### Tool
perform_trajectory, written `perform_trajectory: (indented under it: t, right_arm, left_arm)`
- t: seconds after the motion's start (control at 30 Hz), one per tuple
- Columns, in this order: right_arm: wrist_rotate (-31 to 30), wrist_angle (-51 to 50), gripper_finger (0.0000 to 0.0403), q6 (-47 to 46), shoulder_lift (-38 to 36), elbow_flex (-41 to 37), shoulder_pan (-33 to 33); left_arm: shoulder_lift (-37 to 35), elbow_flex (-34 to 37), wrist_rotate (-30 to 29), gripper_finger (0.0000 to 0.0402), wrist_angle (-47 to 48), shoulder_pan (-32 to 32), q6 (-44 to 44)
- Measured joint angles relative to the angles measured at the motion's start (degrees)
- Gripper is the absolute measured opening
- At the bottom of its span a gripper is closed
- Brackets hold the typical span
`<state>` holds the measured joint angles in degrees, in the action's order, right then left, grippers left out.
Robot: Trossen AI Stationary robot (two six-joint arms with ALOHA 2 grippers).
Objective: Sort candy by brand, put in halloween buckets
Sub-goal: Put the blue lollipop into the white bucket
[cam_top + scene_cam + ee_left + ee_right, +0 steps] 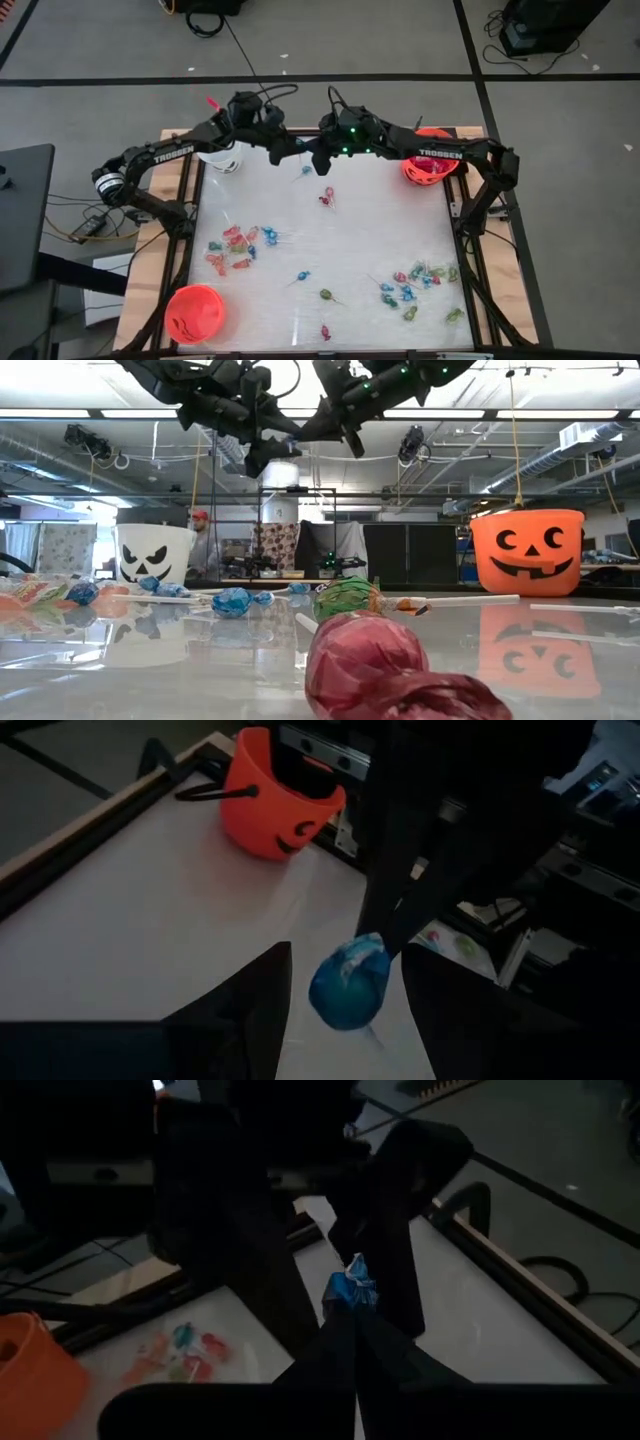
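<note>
Sorting looks barely begun. Most candy lies loose on the desk: a red-wrapped cluster at about 9 o'clock, a blue and green cluster at 4 o'clock, and strays such as a red piece near centre and a green lollipop toward 6.

The white bucket stands at 11 o'clock, one orange bucket at 1 o'clock and the other orange bucket at 7 o'clock. That last one looks empty from above; what the other two hold cannot be made out.

High over 12 o'clock the two arms meet. The right pincer is clamped on a blue-wrapped lollipop, offering it between the spread fingers of the left pincer, which has not gripped it.
</note>
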<state>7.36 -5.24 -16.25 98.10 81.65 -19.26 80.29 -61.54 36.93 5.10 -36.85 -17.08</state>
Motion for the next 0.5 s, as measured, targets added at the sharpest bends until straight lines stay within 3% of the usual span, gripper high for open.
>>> perform_trajectory:
  t: [0.2, 0.5]
  right_arm:
    - [1.4, 3.0, 0.0011, -0.7, 0.0, 0.0, 0.0]
    - [1.0, 2.9, 0.0011, -0.7, 0.0, 0.0, -0.1]
  left_arm:
    - [0.0, 0.0, 0.1, 0.0165, 0.5, 0.7, -0.1]
    - [0.0, 0.0, -0.5, 0.0019, 0.7, -0.2, -2.8]
